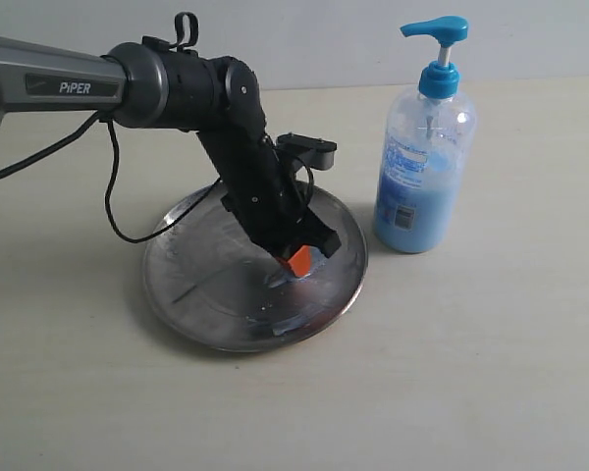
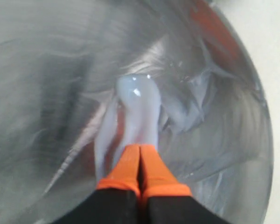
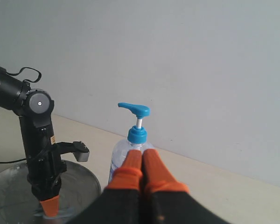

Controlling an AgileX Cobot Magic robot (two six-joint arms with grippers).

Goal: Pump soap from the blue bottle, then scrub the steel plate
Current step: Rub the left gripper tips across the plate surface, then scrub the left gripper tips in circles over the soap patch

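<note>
The steel plate (image 1: 206,294) lies on the table, left of the blue bottle (image 1: 424,167), which stands upright with its pump head up. My left gripper (image 1: 296,261) is shut, with its orange fingertips down on the plate's right part. In the left wrist view the shut tips (image 2: 140,148) touch a streak of pale soap (image 2: 139,109) smeared over the steel plate (image 2: 46,84). My right gripper (image 3: 142,154) is shut and empty, raised in the air in front of the blue bottle (image 3: 136,135). That gripper is out of the exterior view.
A black cable (image 1: 113,211) hangs from the left arm and loops over the plate's left rim. The beige table (image 1: 491,363) spreads round plate and bottle, with a pale wall (image 3: 200,70) behind.
</note>
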